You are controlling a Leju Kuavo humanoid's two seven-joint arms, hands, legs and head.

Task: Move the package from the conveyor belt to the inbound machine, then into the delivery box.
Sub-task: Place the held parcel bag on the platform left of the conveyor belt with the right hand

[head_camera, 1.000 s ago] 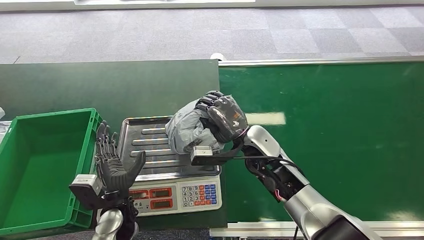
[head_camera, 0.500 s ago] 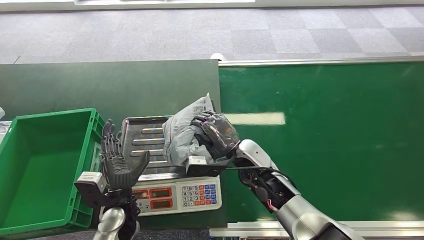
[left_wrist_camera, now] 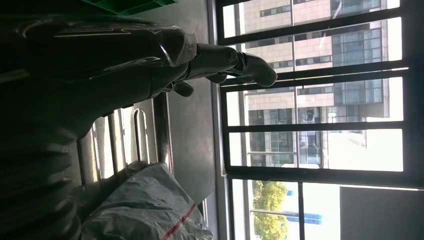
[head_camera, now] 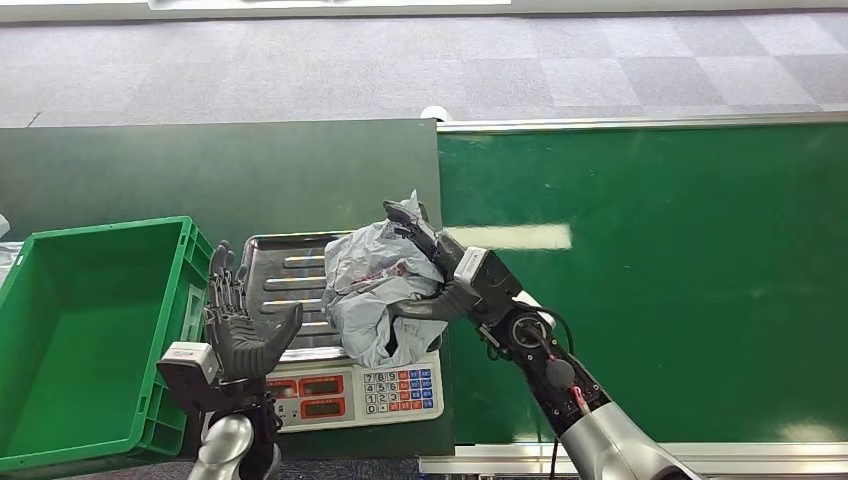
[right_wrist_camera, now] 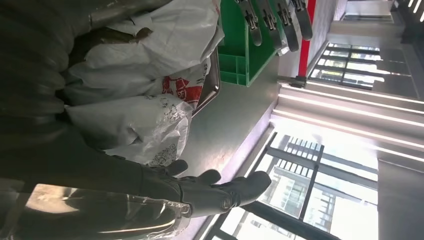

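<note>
The grey plastic package [head_camera: 375, 290] lies crumpled on the steel tray [head_camera: 285, 280] of the scale, its lower edge hanging over the keypad. My right hand [head_camera: 438, 268] lies against the package's right side, fingers stretched out straight and thumb along its lower edge, not closed around it. The right wrist view shows the package [right_wrist_camera: 145, 75] beside the palm and my right hand's fingers [right_wrist_camera: 220, 187] extended past it. My left hand [head_camera: 240, 330] stands upright and spread between the scale and the green box, holding nothing; its wrist view shows the package [left_wrist_camera: 150, 210] on the tray [left_wrist_camera: 125, 145].
The green delivery box [head_camera: 90, 330] stands at the left, close to my left hand. The scale's display and keypad [head_camera: 395, 390] face me. The green conveyor belt [head_camera: 680, 270] runs off to the right with a metal rail along its near edge.
My right hand lowered the package onto the scale tray, turned over and spread its fingers off the bag. The left hand barely moved.
</note>
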